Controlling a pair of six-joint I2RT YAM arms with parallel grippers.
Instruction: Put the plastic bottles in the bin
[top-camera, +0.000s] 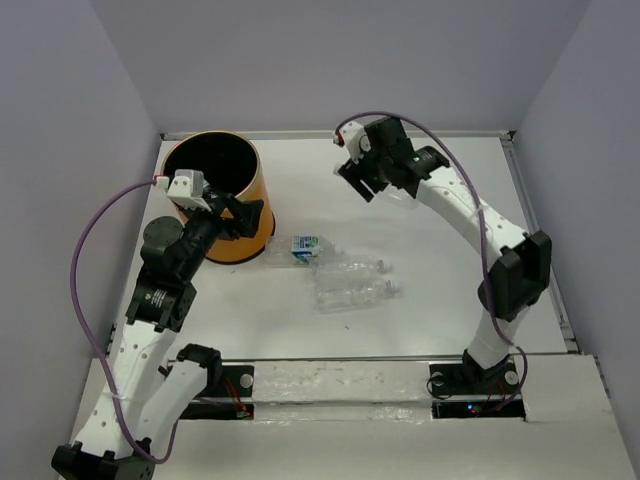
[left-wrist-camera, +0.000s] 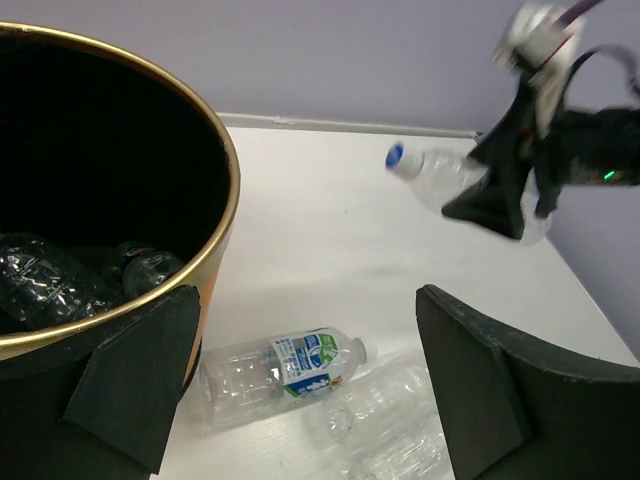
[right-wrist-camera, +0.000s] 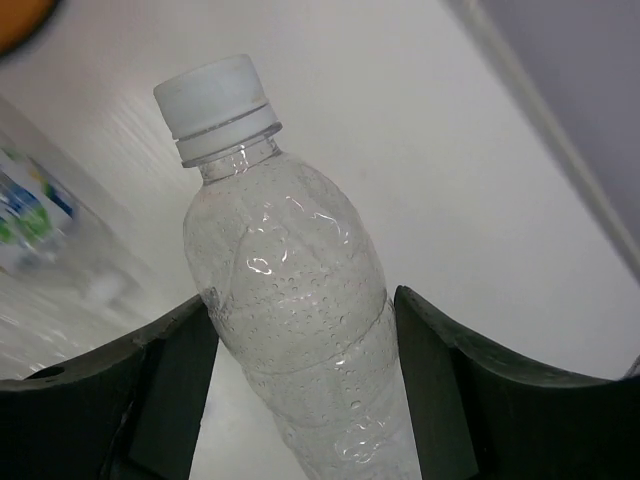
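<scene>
Above the far side of the table (top-camera: 430, 320), the right fingers (right-wrist-camera: 450, 380) clamp one clear bottle (right-wrist-camera: 285, 260) round its belly. Thin and crinkly, it is likely light, slippery and easily dented, so mid-body suits. Three lie on the table: a labelled bottle (top-camera: 303, 246) and two plain bottles (top-camera: 352, 268). One orange bin (top-camera: 260, 180) holds at least two binned bottles (left-wrist-camera: 45, 285). Left fingers (left-wrist-camera: 135, 380) gape wide, empty, beside its rim.
</scene>
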